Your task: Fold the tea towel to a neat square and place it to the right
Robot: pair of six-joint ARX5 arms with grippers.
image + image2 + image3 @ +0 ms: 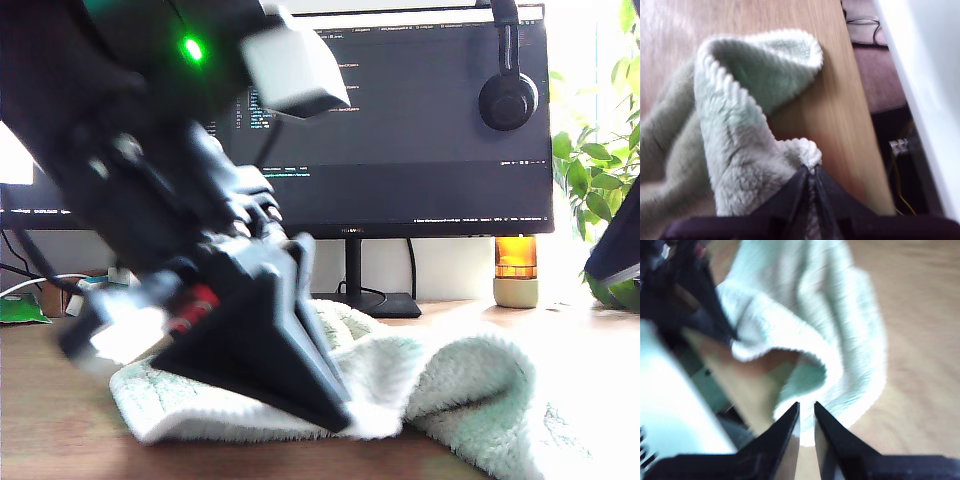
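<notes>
The tea towel (440, 385) lies rumpled on the wooden worktop (60, 420) in front of a monitor (420, 130), one edge raised and partly doubled over. For a neat square, the raised edge is best carried straight across until hem meets hem, both corners kept level, and laid down without dragging the layer beneath. The first pincer (810, 172) is clenched on a corner of the towel, the plush bunched between its closed tips. The second pincer (806, 410) is seen nearly shut, a narrow gap left between its tips; the hem sits just at those tips, and whether cloth is actually nipped cannot be told.
</notes>
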